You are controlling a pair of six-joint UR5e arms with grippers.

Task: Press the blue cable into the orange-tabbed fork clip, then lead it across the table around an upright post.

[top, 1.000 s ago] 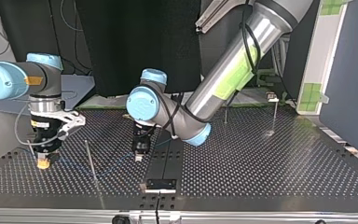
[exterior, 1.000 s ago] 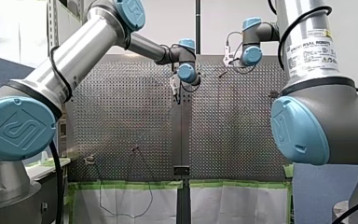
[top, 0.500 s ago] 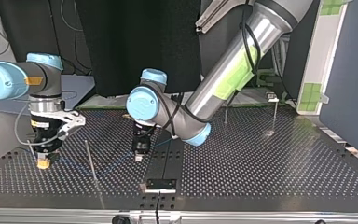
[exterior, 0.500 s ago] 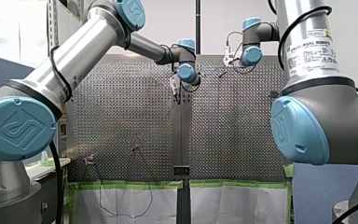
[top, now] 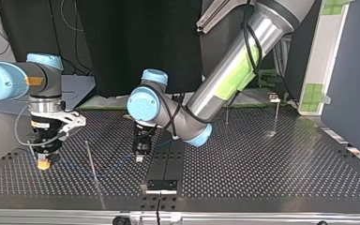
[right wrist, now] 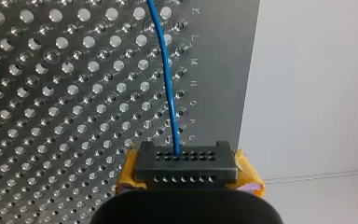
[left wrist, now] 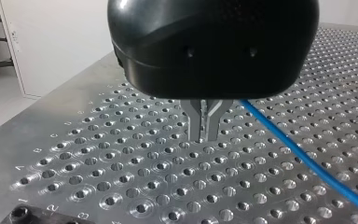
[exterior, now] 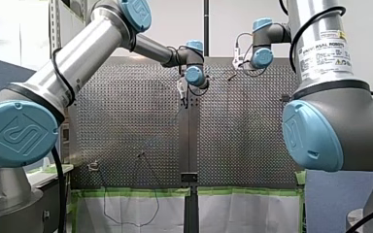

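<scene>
The cable (left wrist: 307, 158) runs out of sight behind my left gripper (left wrist: 205, 135), hiding any contact there. In the right wrist view a black block (right wrist: 185, 168) covers its end.

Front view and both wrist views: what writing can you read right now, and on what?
"UNIVERSAL ROBOTS": label on my right arm, front view; its smaller print is too small to read.
"K L M N O P": stamped along the table edge beside the blue cable, right wrist view.
Left wrist view: stamped marks by the table edge, "1 2 3" among them, others too blurred to read.
</scene>
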